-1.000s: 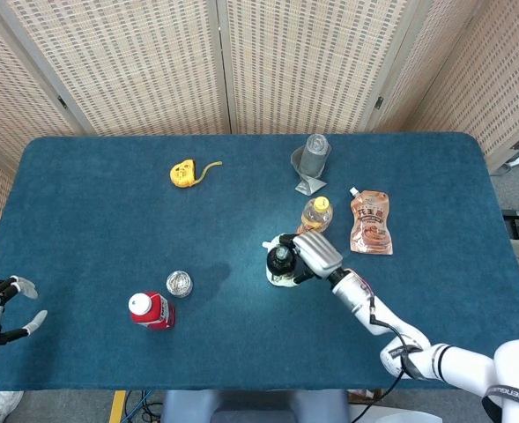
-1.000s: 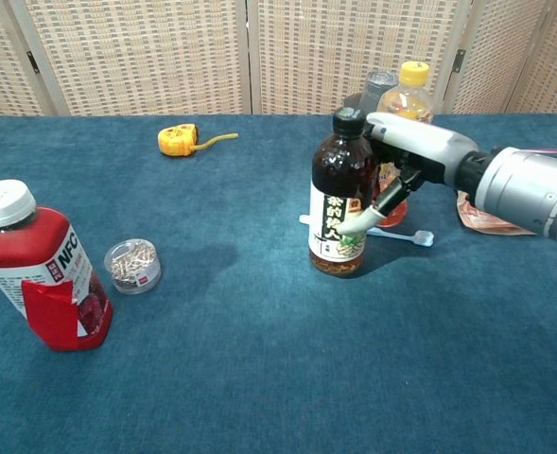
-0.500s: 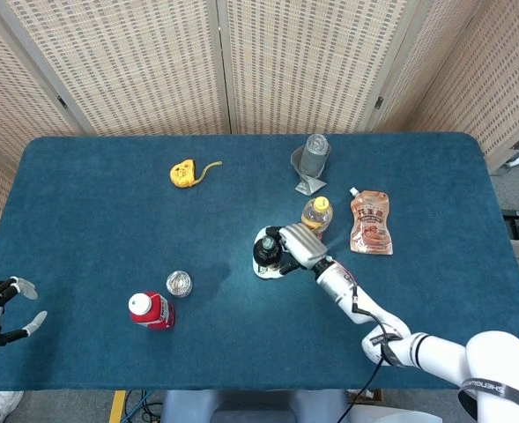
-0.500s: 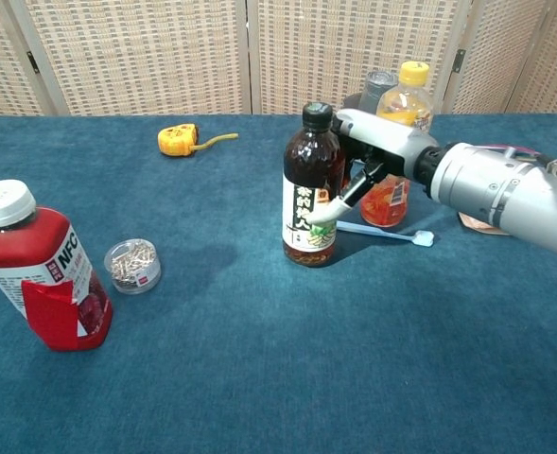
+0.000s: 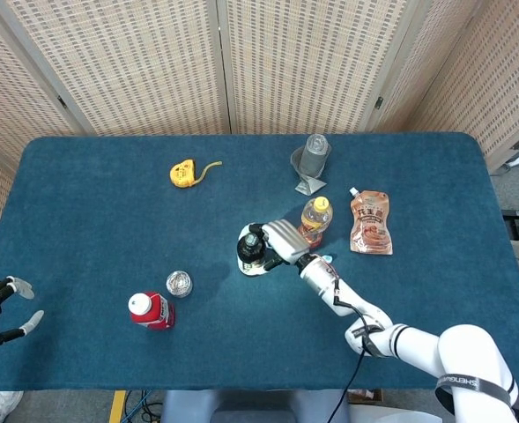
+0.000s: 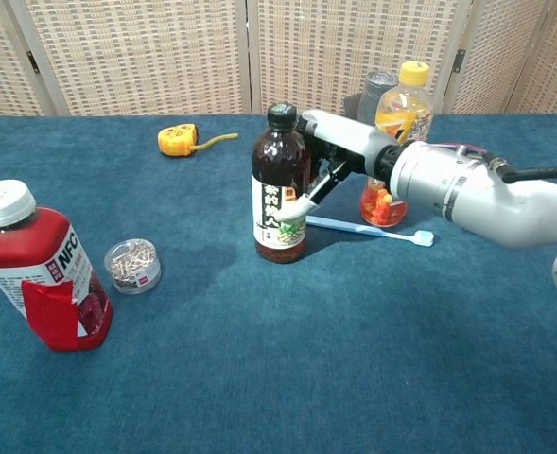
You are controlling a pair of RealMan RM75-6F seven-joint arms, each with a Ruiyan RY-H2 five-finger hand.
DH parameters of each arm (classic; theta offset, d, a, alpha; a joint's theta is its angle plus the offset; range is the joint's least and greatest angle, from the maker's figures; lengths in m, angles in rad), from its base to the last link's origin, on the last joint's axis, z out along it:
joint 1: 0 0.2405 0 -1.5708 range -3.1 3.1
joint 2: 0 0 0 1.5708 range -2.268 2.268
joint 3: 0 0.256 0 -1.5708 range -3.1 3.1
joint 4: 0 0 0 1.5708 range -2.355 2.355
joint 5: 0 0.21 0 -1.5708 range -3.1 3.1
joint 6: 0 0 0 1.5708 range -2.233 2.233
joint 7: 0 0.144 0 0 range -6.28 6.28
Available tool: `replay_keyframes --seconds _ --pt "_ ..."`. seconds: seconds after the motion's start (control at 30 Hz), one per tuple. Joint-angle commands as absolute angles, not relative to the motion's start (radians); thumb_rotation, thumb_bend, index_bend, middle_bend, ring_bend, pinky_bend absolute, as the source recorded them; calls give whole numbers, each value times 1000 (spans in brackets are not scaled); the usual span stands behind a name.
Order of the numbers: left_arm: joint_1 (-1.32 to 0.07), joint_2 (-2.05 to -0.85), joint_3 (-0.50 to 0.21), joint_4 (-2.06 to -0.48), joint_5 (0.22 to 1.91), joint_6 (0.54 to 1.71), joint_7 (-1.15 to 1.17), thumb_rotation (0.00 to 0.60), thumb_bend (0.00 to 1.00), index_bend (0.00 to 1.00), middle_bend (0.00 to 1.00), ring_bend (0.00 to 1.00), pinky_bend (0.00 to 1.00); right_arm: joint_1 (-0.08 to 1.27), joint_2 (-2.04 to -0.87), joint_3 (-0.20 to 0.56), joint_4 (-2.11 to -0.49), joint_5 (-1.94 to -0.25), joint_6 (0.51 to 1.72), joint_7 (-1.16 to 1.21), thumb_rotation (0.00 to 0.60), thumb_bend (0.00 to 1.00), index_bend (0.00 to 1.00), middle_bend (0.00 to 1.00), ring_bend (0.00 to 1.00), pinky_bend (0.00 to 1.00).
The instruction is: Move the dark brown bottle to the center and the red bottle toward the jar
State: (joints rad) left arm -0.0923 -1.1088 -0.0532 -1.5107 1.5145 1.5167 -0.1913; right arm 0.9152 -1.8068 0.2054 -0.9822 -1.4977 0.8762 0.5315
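Two robot hands show from the head view: the right robot hand (image 5: 281, 241) wraps the dark brown bottle (image 5: 250, 251), upright near bench (image 5: 92, 229) centre, right of the small jar (image 5: 179, 283); the left robot hand (image 5: 3, 308) idles empty, fingers spread. From the chest, the glossy squarish red bottle (image 6: 38, 270) stands just left of the jar on felt-like cloth
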Motion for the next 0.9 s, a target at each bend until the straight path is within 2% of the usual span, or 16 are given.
replay_keyframes --seconds 0.03,0.17,0.3,0.4,0.53,0.73,0.9 --pt "-92 -1108 -53 -1510 1516 1518 -194 600 201 512 425 391 593 926 -1825 198 -953 -1498 872 542 600 8 542 595 538 583" --pt "-92 -1108 -53 -1509 1518 1519 -194 600 201 513 425 391 593 931 -1831 185 -933 -1501 866 561 600 9 542 581 538 583" --pt "-92 -1108 -53 -1508 1519 1518 -192 600 201 513 425 391 593 938 -1819 174 -937 -1511 864 590 600 4 522 476 492 583" --pt "-92 -1108 -53 -1510 1519 1518 -189 600 201 513 425 391 593 943 -1800 165 -957 -1518 861 603 600 0 388 368 404 565" --pt "-92 -1110 -51 -1510 1522 1518 -183 600 201 512 425 391 593 946 -1773 160 -992 -1525 869 595 600 0 200 238 299 477" --pt "-92 -1113 -49 -1508 1523 1516 -176 600 201 512 425 391 593 939 -1733 163 -1052 -1511 880 543 600 0 83 139 216 408" --pt "-93 -1116 -49 -1507 1522 1514 -168 600 201 513 425 391 593 915 -1684 166 -1134 -1487 899 453 600 0 63 125 203 390"
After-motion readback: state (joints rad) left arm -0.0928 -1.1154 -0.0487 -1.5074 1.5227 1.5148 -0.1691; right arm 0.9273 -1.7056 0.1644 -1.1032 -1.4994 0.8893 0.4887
